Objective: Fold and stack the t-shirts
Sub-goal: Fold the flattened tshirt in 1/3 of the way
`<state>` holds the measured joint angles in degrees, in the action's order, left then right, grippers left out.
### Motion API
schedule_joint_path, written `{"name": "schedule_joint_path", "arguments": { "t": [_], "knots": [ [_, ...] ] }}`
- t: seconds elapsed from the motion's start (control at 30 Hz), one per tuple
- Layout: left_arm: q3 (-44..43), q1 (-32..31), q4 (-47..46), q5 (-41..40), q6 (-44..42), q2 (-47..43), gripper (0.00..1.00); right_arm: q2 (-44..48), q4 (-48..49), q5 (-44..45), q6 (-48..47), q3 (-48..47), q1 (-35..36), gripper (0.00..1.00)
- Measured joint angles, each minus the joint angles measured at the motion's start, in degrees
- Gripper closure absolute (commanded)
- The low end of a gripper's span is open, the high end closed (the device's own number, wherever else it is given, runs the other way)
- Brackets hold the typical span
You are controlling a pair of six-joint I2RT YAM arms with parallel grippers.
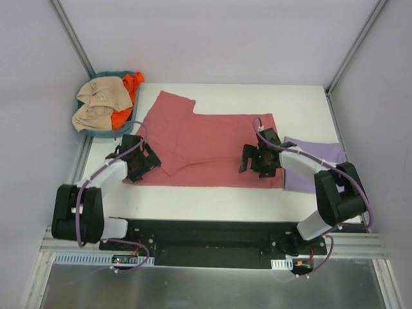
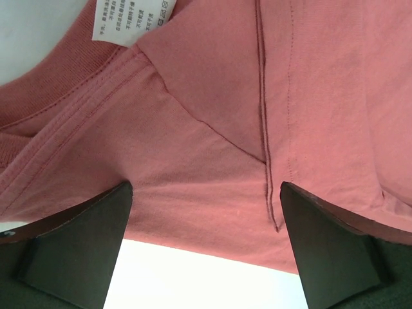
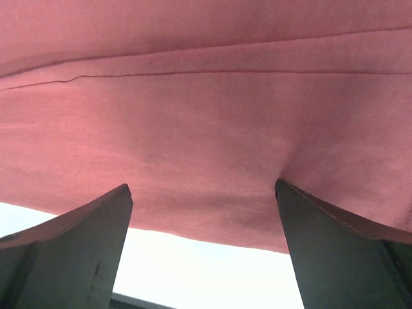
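Observation:
The brick-red t-shirt [image 1: 206,138] lies across the middle of the table with its near side and sleeve folded in, the other sleeve pointing back left. A pale lavender t-shirt [image 1: 322,153] lies folded at the right, partly under my right arm. My left gripper [image 1: 138,161] stands open over the red shirt's near left edge; in the left wrist view the gripper [image 2: 206,193] straddles the hem near a seam, with the white neck label [image 2: 132,19] above. My right gripper [image 1: 257,159] is open over the near right edge. Seen from the right wrist, that gripper [image 3: 203,190] has one fingertip [image 3: 302,206] dimpling the red cloth [image 3: 206,116].
A small teal basket [image 1: 95,133] sits at the back left corner, holding beige clothes [image 1: 96,103] and an orange one [image 1: 129,96]. White table [image 1: 212,199] shows in front of the red shirt. Grey walls and metal posts close in the back and sides.

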<state>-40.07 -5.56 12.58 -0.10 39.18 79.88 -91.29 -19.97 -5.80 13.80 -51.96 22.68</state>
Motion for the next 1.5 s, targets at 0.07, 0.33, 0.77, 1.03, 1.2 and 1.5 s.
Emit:
{"name": "schedule_joint_path", "arguments": {
  "t": [0.07,0.33,0.77,1.03,1.2,1.5],
  "knots": [
    [4.0,0.0,2.0,-1.4,0.8,-5.4,0.01,2.3,-0.2,0.0,0.9,2.3,1.6,0.04],
    [14.5,0.0,11.5,-1.4,4.0,-28.3,0.01,10.4,-3.1,0.6,4.4,9.2,5.8,0.04],
    [10.2,-1.0,12.0,11.2,4.4,-28.9,0.22,15.2,-6.4,3.0,5.2,10.0,6.7,0.04],
    [10.2,-6.8,8.1,13.2,6.7,-20.8,0.43,13.3,-6.4,3.2,6.0,10.1,6.7,0.04],
    [10.1,-8.0,6.6,12.7,7.2,-18.0,0.43,13.0,-6.4,3.5,6.3,10.1,6.7,0.04],
    [10.1,-8.4,5.0,10.1,7.8,-13.6,0.66,13.0,-6.5,4.0,6.4,10.3,6.7,0.04]
  ]
}}
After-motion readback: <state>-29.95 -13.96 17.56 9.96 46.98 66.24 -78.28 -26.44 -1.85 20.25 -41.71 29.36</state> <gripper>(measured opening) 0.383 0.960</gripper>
